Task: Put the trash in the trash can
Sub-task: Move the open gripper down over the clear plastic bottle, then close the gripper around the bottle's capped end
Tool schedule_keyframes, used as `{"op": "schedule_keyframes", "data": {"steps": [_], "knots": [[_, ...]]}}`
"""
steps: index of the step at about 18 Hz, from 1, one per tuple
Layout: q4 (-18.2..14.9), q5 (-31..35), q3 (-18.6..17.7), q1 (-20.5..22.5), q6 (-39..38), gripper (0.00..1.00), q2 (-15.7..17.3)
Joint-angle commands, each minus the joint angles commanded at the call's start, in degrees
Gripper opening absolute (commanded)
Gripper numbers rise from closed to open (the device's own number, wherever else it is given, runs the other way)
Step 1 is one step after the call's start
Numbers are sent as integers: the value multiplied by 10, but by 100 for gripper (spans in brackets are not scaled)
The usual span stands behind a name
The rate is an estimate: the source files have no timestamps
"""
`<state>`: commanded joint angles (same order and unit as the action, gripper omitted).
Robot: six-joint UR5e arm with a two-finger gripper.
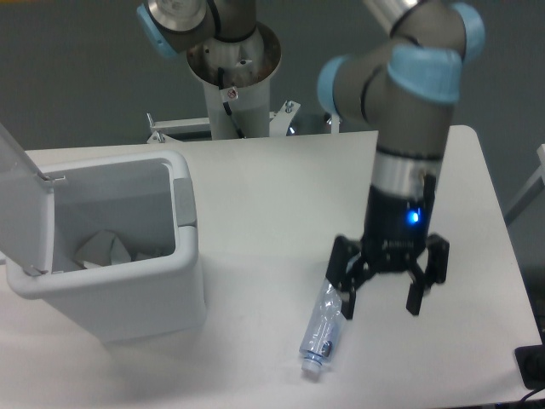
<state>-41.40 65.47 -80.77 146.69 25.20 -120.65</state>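
End effector is spread wide, holding nothing, hanging well above the table with a blue light lit on its wrist. Left finger looks to be right at the top end of the bottle; can't tell if they touch. Bottle lies flat, cap toward the front edge. Wrapper is inside the trash can, lid flipped up, well left of the arm.

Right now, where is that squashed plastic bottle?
The crushed bottle lies on the white table near its front edge, cap toward the camera, right of the white trash can. Its far end appears just beside the raised gripper, whose jaws are spread open.
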Motion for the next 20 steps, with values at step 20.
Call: {"op": "schedule_keyframes", "data": {"steps": [20], "knots": [[4, 142, 17, -88, 53, 100, -126]]}}
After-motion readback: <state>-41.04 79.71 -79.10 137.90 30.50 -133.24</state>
